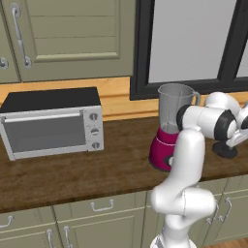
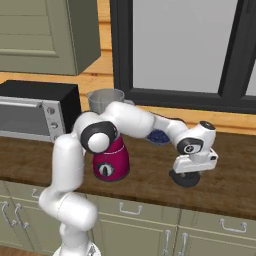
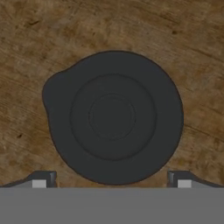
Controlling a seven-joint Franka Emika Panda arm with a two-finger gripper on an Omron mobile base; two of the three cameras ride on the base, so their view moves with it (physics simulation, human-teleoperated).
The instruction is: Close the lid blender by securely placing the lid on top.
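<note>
The blender (image 1: 167, 131) (image 2: 110, 150) stands on the wooden counter, a magenta base with a dial under a clear jar whose rim is uncovered. The lid (image 3: 113, 117) (image 2: 185, 178) (image 1: 225, 149), a dark round disc with a small tab, lies flat on the counter to the blender's right. My gripper (image 3: 111, 179) (image 2: 187, 172) hangs straight above the lid, pointing down. It is open, its fingertips (image 3: 43, 178) set wider than the lid's near edge and holding nothing.
A silver toaster oven (image 1: 51, 123) sits at the counter's left. A dark-framed window (image 2: 180, 50) runs behind the blender, with upper cabinets (image 1: 63, 34) to its left. A small blue object (image 2: 159, 136) lies behind my forearm. The counter's front edge (image 2: 150, 200) is close below the lid.
</note>
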